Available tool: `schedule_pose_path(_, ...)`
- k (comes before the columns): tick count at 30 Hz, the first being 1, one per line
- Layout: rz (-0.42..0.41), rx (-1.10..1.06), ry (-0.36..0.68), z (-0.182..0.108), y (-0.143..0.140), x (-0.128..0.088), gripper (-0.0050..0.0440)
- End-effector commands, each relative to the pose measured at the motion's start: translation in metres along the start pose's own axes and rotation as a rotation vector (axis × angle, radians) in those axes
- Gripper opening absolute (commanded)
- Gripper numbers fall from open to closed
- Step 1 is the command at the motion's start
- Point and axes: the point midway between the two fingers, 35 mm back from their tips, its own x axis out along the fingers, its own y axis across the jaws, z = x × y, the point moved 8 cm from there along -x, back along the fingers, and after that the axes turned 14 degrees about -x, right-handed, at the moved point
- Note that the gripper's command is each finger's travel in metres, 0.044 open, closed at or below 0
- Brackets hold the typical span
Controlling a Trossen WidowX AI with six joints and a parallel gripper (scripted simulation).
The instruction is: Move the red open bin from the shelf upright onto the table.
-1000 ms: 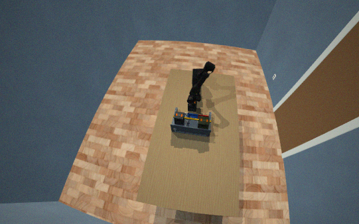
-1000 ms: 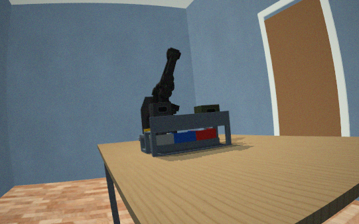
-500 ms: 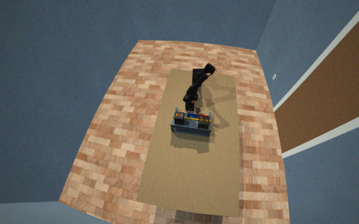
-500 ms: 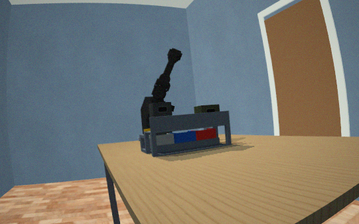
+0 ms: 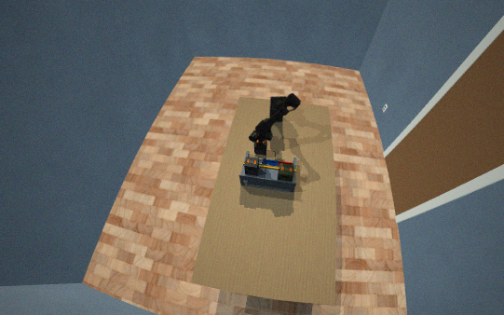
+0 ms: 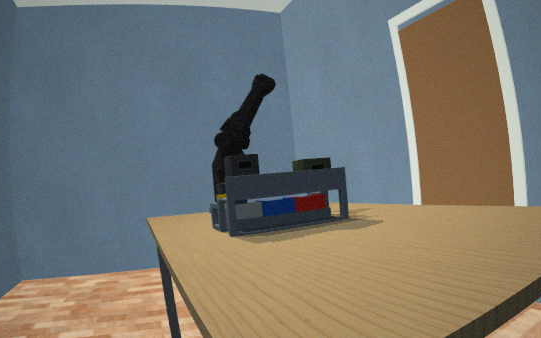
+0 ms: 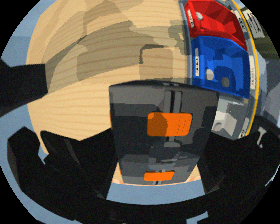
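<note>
The red open bin (image 5: 285,162) (image 6: 310,202) (image 7: 216,22) stands in the lower level of the grey shelf (image 5: 267,184) (image 6: 290,185), at the end of the row. A small grey part shows in it in the wrist view. My gripper (image 5: 260,139) (image 7: 157,127) is shut on a dark grey case with orange latches (image 5: 260,148) (image 7: 133,112). It holds the case at the shelf's open side, near the grey bin's end and apart from the red bin. In the exterior view the shelf hides most of the gripper. The table (image 5: 270,252) (image 6: 370,265) lies under the shelf.
A blue bin (image 6: 279,206) (image 7: 221,70) sits beside the red one, then a grey bin (image 6: 248,210) (image 7: 226,117). Another dark case (image 5: 252,167) (image 6: 241,164) and a green case (image 5: 286,172) (image 6: 311,164) stand on the shelf top. A yellow strip runs along the shelf.
</note>
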Motion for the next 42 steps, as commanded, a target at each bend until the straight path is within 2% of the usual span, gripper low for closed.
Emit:
schedule_pose_path(1, -0.019, -0.013, 0.021, -0.015, -0.003, -0.008, 0.0)
schedule_pose_path(4, -0.021, -0.016, 0.032, -0.037, -0.001, -0.013, 0.0)
schedule_pose_path(33, -0.019, -0.017, 0.034, -0.031, -0.003, -0.013, 0.0)
schedule_pose_path(34, -0.009, -0.018, 0.014, -0.028, -0.002, -0.008, 0.0)
schedule_pose_path(42, -0.019, -0.017, 0.034, -0.026, -0.005, -0.015, 0.0)
